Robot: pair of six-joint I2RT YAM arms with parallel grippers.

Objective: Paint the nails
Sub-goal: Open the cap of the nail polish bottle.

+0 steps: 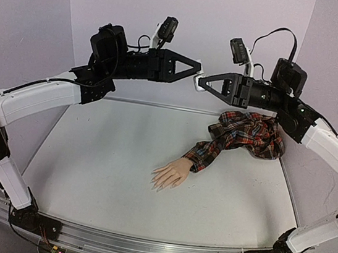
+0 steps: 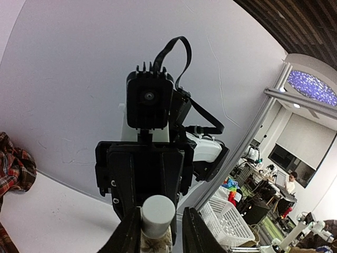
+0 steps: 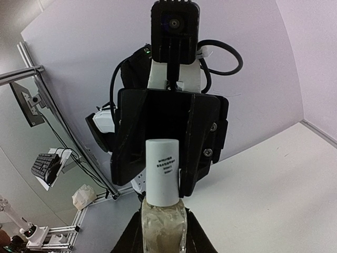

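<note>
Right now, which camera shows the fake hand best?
The top external view: the whole mannequin hand shows, fingers included. The left wrist view catches only its plaid sleeve; the right wrist view shows none of it.

Shot from high behind the two arm bases, the fixed camera looks down and forward over the whole worktop [image 1: 90, 153] to the back wall, far enough off to take in both arms. The left wrist camera [image 1: 167, 28] and right wrist camera [image 1: 238, 50] sit raised above the worktop, lens to lens at close range. Each looks out along its own fingers [image 2: 197, 232], past a white-capped bottle [image 2: 158, 213] in its foreground, and frames the other camera. The left wrist view also catches the plaid sleeve [image 2: 13, 163] and a strip of worktop, both seen from above by the fixed camera.
</note>
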